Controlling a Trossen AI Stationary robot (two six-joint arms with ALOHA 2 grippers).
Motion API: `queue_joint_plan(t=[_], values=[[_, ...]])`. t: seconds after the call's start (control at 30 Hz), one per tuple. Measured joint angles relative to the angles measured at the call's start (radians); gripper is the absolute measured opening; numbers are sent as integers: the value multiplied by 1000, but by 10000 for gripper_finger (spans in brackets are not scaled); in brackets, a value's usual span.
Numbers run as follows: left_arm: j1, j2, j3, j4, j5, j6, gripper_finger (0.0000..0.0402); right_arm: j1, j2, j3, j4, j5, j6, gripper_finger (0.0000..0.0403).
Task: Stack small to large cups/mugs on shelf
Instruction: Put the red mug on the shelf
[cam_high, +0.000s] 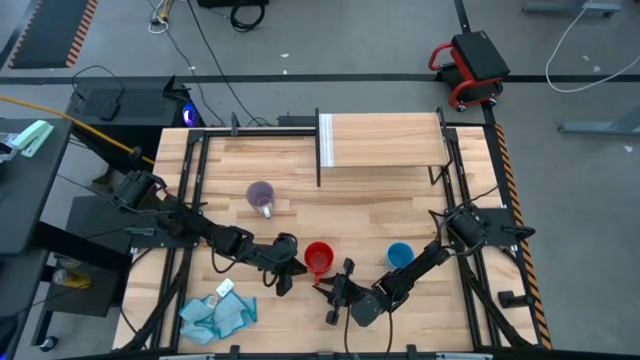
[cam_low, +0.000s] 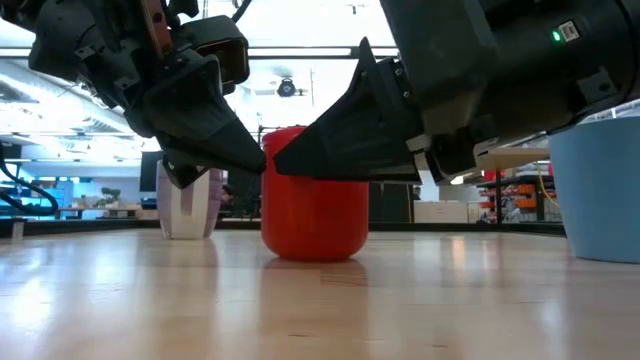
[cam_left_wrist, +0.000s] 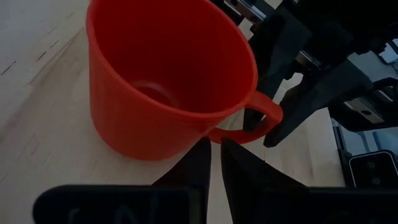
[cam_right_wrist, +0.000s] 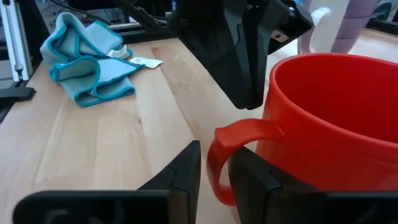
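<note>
Red mug (cam_high: 318, 257) stands upright on the table (cam_high: 400, 210) near its front edge, a little left of centre; both grippers converge on it. Left gripper (cam_high: 287, 268) sits at about 8 o'clock of the mug, just beside its wall. In the left wrist view its jaws stand nearly together with only a thin slit between the fingers (cam_left_wrist: 198, 163), tips just short of the mug base and beside the handle (cam_left_wrist: 249, 121), holding nothing. Right gripper (cam_high: 335, 288) comes in from about 5 o'clock of the mug. In the right wrist view its jaws stand a little apart and straddle the handle loop, one finger on each side; contact with the handle cannot be told (no firm grip visible). In the low view the mug rests flat on the table with the two dark grippers meeting at its rim. Light-blue cup (cam_high: 400, 256) stands upright at 3 o'clock of the red mug, well apart. Translucent purple-grey mug (cam_high: 261, 196) stands at about 11 o'clock of the red mug, on the table, ahead of the shelf. Shelf (cam_high: 385, 142) lies at 12 o'clock, at the far edge of the table, white panel (cam_high: 326, 142) on its left end. Crumpled teal cloth (cam_high: 215, 315) lies at 8 o'clock, near the front left corner.
</note>
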Motion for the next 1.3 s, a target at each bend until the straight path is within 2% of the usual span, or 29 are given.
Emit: queue_joint_plan(t=[0.43, 0.8, 1.0, 1.3], values=[[-1, 0, 0, 0, 0, 0, 41, 0, 0, 0, -2, -5, 0, 15], [-1, 0, 0, -47, 0, 7, 37, 24, -19, 0, 24, -6, -60, 12], [-1, -1, 0, -77, -3, -3, 36, 81, -147, 0, -9, 28, -171, 12], [-1, -1, 0, -78, -3, -11, 28, 141, -485, 0, -349, 113, -225, 12]])
